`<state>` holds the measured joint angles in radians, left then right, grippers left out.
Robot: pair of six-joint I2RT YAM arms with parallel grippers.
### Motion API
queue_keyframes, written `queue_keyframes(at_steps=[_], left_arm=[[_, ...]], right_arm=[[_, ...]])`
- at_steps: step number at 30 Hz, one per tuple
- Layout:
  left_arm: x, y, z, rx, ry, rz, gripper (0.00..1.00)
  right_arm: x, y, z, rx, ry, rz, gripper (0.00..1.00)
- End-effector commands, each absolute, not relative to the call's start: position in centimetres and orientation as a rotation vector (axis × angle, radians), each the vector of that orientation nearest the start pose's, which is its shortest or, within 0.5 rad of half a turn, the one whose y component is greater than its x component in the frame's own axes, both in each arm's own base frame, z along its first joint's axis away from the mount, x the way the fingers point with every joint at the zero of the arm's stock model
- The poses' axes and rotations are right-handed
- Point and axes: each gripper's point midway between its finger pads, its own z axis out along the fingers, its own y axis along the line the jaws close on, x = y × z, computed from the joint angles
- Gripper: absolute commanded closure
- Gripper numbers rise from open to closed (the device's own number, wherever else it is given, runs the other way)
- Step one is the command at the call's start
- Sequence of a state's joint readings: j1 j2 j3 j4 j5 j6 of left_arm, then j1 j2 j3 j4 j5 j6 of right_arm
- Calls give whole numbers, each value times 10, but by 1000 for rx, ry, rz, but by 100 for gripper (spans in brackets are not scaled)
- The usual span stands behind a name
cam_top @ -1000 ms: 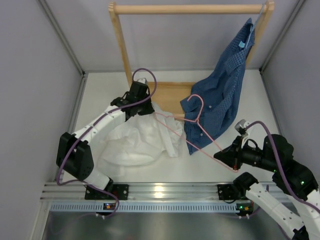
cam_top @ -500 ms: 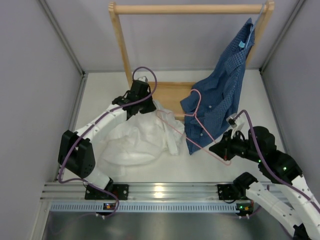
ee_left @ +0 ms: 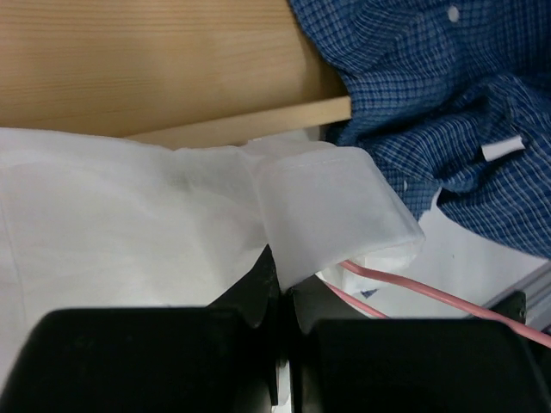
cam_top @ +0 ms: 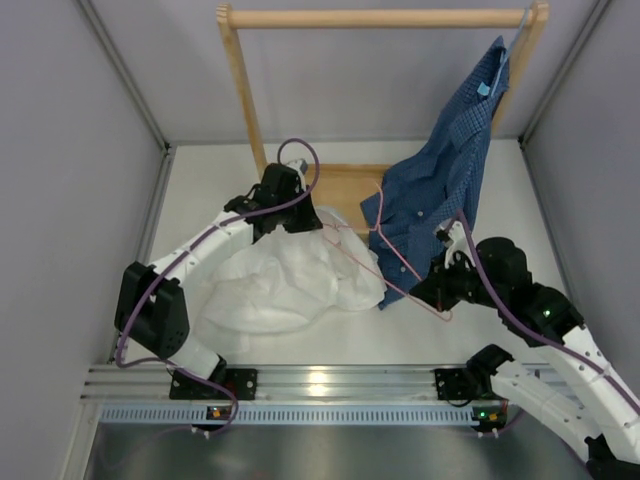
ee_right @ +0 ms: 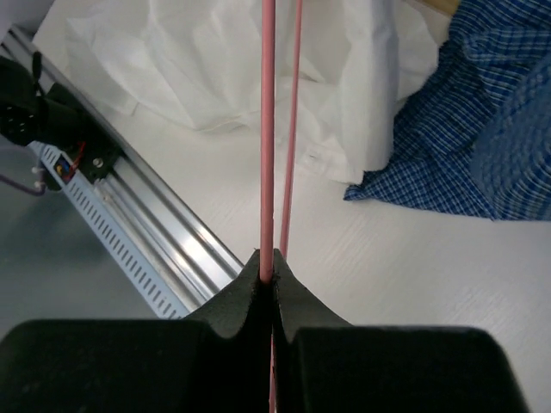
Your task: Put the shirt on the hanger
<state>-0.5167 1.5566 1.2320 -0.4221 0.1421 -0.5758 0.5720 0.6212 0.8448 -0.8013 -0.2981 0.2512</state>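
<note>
The white shirt point(cam_top: 285, 285) lies crumpled on the table left of centre. My left gripper point(cam_top: 302, 214) is shut on a fold of the shirt's upper edge point(ee_left: 327, 206), its jaws pinching the thin fabric point(ee_left: 282, 274). The pink hanger point(cam_top: 415, 300) slants from the shirt's upper right edge down to the right. My right gripper point(cam_top: 437, 292) is shut on one of the hanger's wires point(ee_right: 268, 129), with the fingertips closed round it point(ee_right: 269, 261). In the left wrist view the hanger point(ee_left: 413, 291) passes under the lifted white fold. The hanger's far end is hidden by shirt fabric.
A dark blue checked shirt point(cam_top: 440, 190) hangs from a pale blue hanger point(cam_top: 512, 42) on the wooden rack point(cam_top: 240, 90) and drapes onto the table beside the pink hanger. The rack's wooden base point(ee_left: 155, 60) lies behind the white shirt. A metal rail point(ee_right: 146, 219) runs along the near edge.
My right arm has swung left and away from me, carrying the hanger towards the white shirt. The shirt's right edge has spread rightward over the hanger's end. The left gripper has shifted slightly.
</note>
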Motion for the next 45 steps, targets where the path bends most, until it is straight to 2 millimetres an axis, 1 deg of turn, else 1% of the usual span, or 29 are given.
queue_keyframes(at_steps=[1,2,4,5,6,9,10,12,15,18,19,20,21,22,23,24,25,26,27,29,30,31,32,33,35,36,37,42,45], left_arm=[[318,-273,208,246,2302,-874,100],[313,-274,210,291,2295,-879,100],[291,-277,221,364,2281,-908,100],[284,-276,220,386,2282,-899,100],[275,-273,227,397,2270,-897,100],[262,-267,237,422,2253,-903,100],[251,-270,241,462,2250,-934,100],[229,-273,256,543,2221,-964,100],[202,-278,271,643,2183,-967,100],[188,-279,277,672,2180,-923,100],[188,-279,283,666,2171,-911,100],[190,-275,281,646,2191,-863,100],[190,-274,282,639,2194,-844,100],[192,-273,289,620,2187,-833,100],[194,-270,290,604,2196,-804,100],[193,-270,292,604,2191,-798,100],[193,-269,296,589,2187,-791,100],[196,-265,301,564,2183,-754,100],[200,-259,303,535,2182,-718,100],[213,-241,309,422,2182,-605,100],[223,-221,305,339,2190,-470,100],[225,-211,309,279,2180,-436,100],[227,-204,312,250,2170,-406,100],[229,-196,313,223,2162,-370,100],[227,-191,317,215,2154,-358,100],[227,-189,319,212,2154,-351,100],[225,-185,316,223,2172,-326,100],[217,-203,309,353,2216,-385,100],[205,-222,314,481,2211,-483,100]], right_arm=[[136,195,241,-679,2000,990,100],[137,197,243,-673,1979,1003,100],[141,203,248,-646,1913,1043,100],[141,206,251,-641,1888,1064,100],[141,213,255,-660,1835,1110,100],[144,220,258,-631,1800,1167,100],[148,226,262,-647,1764,1184,100],[145,238,264,-729,1711,1253,100],[151,246,264,-763,1691,1274,100],[158,257,273,-775,1636,1314,100],[160,264,276,-791,1612,1331,100],[159,269,277,-806,1605,1344,100],[155,277,286,-841,1571,1350,100],[156,285,281,-863,1589,1345,100],[155,291,289,-883,1566,1340,100],[152,301,285,-917,1564,1324,100],[152,306,286,-924,1555,1313,100],[159,310,290,-897,1540,1282,100],[155,316,291,-901,1528,1282,100],[160,318,292,-866,1494,1261,100],[158,319,293,-857,1479,1267,100],[157,318,295,-840,1464,1269,100],[157,317,286,-826,1470,1265,100],[156,316,296,-807,1417,1277,100],[155,315,291,-796,1407,1287,100],[154,315,294,-792,1398,1296,100],[154,316,293,-788,1401,1298,100],[147,329,287,-813,1409,1324,100],[147,338,287,-820,1410,1332,100]])
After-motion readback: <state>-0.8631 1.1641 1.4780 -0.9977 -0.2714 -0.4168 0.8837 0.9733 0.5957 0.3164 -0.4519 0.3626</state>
